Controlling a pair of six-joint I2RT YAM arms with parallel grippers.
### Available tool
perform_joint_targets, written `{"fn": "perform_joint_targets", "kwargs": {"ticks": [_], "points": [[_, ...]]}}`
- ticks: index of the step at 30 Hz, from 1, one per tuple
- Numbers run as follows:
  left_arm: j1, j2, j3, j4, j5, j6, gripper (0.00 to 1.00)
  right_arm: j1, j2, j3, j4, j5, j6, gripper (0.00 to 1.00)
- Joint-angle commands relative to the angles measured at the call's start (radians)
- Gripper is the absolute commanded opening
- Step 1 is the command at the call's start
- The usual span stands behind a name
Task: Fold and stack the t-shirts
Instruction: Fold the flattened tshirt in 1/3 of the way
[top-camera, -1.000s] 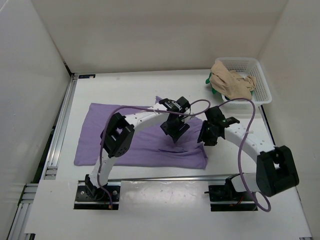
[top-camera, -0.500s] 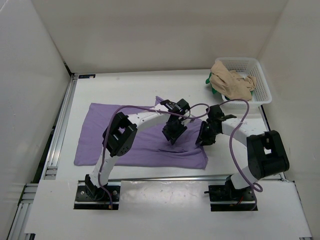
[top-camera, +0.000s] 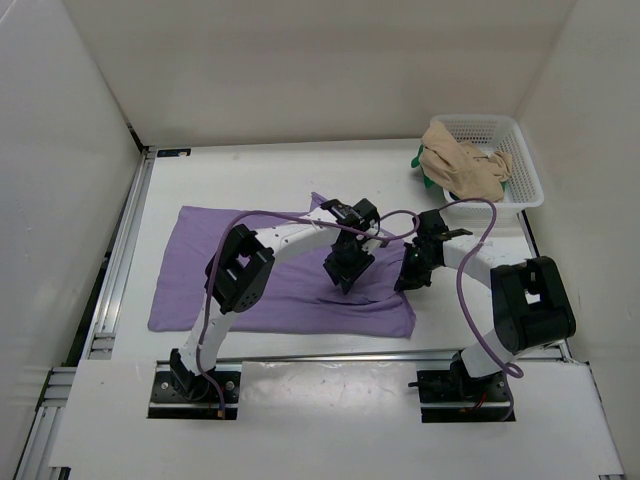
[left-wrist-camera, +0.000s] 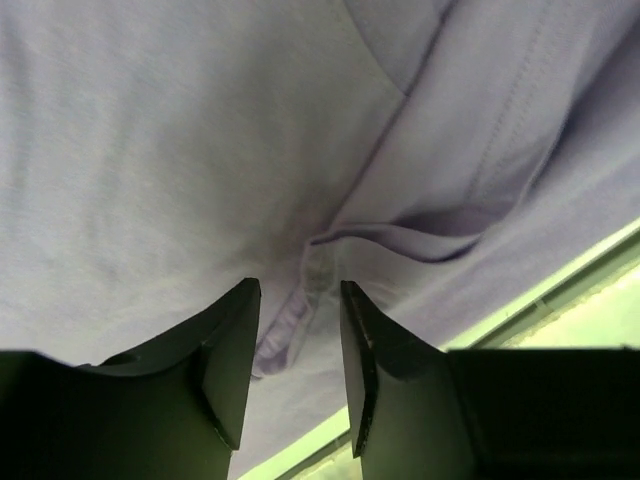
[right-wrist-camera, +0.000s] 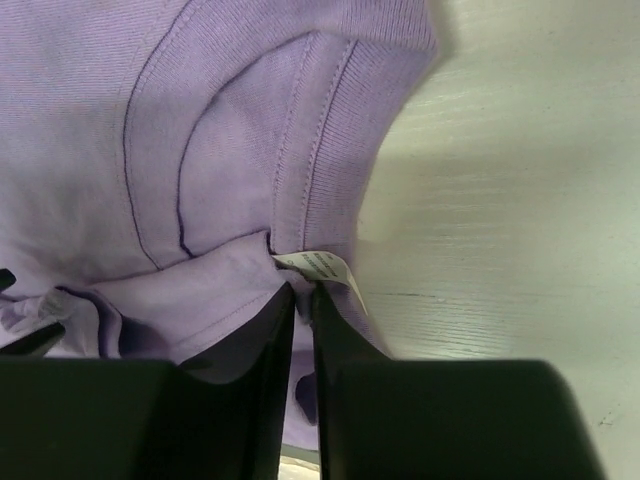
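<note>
- Where the left gripper (left-wrist-camera: 298, 300) meets cloth, its dark fingers (left-wrist-camera: 230, 350) sit part-way closed on a raised ridge of the lavender t-shirt (top-camera: 185, 270). Creases run in toward the gap between them.
- Right gripper (right-wrist-camera: 302, 290): fingers drawn to a thin slit, nipping the collar seam just beside the white label (right-wrist-camera: 325, 268).
- Both grippers point down near the shirt's right end, the left one on its middle, the right one at its edge, close together.
- Shirt lies spread flat across the white table (top-camera: 250, 180), in front of both arm bases.
- Far right corner: white mesh basket (top-camera: 530, 170) with the tan t-shirt (top-camera: 462, 170) heaped over its left rim.
- Green t-shirt (top-camera: 421, 160) peeks out beneath the tan one, at the basket's left side.
</note>
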Motion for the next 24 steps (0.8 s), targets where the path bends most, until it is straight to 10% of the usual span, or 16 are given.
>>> {"fn": "perform_joint_targets", "kwargs": {"ticks": [1,6,19,24], "points": [[-0.011,-0.010,0.046,-0.019,0.068,0.009,0.51,-0.006,0.008,0.014,0.009,0.012,-0.018,0.11],[-0.011,0.001,0.066,-0.019,0.090,0.009,0.53,-0.006,-0.001,0.014,0.008,0.023,-0.018,0.00],[-0.002,0.053,0.066,-0.028,0.111,0.009,0.10,-0.006,-0.019,0.024,-0.001,0.043,-0.018,0.00],[-0.002,0.038,0.066,-0.028,0.098,0.009,0.10,-0.006,-0.019,0.033,-0.010,0.043,-0.018,0.00]]}}
